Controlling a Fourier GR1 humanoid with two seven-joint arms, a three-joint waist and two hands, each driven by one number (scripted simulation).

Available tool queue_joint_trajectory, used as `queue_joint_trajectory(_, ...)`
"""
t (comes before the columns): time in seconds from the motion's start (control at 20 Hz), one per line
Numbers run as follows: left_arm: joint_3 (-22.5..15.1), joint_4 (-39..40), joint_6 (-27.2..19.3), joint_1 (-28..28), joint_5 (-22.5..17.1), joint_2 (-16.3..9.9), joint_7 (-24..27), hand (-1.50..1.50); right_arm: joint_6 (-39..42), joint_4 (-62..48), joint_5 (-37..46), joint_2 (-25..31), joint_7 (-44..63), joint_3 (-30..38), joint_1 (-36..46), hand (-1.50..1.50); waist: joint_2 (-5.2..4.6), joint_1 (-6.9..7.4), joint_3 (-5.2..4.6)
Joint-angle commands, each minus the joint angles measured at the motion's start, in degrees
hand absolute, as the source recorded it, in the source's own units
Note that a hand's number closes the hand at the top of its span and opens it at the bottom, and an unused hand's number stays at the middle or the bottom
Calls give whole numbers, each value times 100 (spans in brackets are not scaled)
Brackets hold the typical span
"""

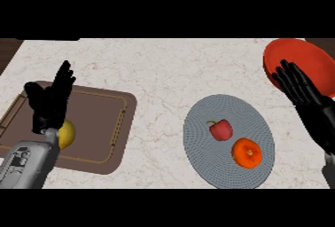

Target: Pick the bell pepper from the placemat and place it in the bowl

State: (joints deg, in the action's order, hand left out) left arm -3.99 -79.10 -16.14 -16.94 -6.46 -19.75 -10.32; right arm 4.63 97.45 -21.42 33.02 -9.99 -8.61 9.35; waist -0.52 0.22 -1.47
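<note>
A: Head view, single frame. Status of the pepper (221, 130)?

B: Lying on the placemat (203, 150), upper middle of the grey round mat. Not lifted, nothing touching it. Judged progress: no step of the task done yet.

A: Right hand (302, 86)?

B: Fingers straight and spread, holding nothing. It hangs over the near edge of the bowl (297, 55), fingertips pointing up the view. The pepper sits well apart from those fingers, down and to their left.

A: Left hand (49, 104)?

B: At the left of the view, fingers straight and up, empty. It reads as resting, above a brown tray (98, 128). A yellow fruit (66, 133) shows just below its fingers, partly hidden by the wrist.

A: Anything else on the mat?

B: An orange fruit (247, 153), just beside the pepper, lower right, close but apparently not touching.

A: Look of the pepper?

B: Red, glossy, blocky body, small green stem at its upper left. Seems to lie on its side.

A: Remaining work?

B: All of it, by my reading: reach, grasp, lift, carry to the red bowl at upper right, release. The orange neighbour sits on the side nearer the right hand's fingers, so the approach may need care.
</note>
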Motion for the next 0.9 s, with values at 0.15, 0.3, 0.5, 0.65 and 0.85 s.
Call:
queue_joint_trajectory(0.15,-550,-421,638,394,-477,767,399,0,-910,534,1678,139,-134,-280,-337,150,91,-87,135)
queue_joint_trajectory(0.3,-521,-384,765,432,-697,813,307,0,-1766,-74,2898,1070,304,487,-645,150,142,-657,13)
queue_joint_trajectory(0.5,-920,-839,1350,833,-1055,1009,313,0,-3435,319,3559,-908,-647,-380,-1423,-150,91,-91,148)
queue_joint_trajectory(0.65,-960,-851,1327,697,-984,1050,247,0,-3296,866,4447,-801,-694,-1293,-1633,-150,79,-71,140)
queue_joint_trajectory(0.85,-757,-975,1456,854,-1124,838,234,0,-3573,927,6119,-360,368,-1525,-2062,-150,99,-119,118)
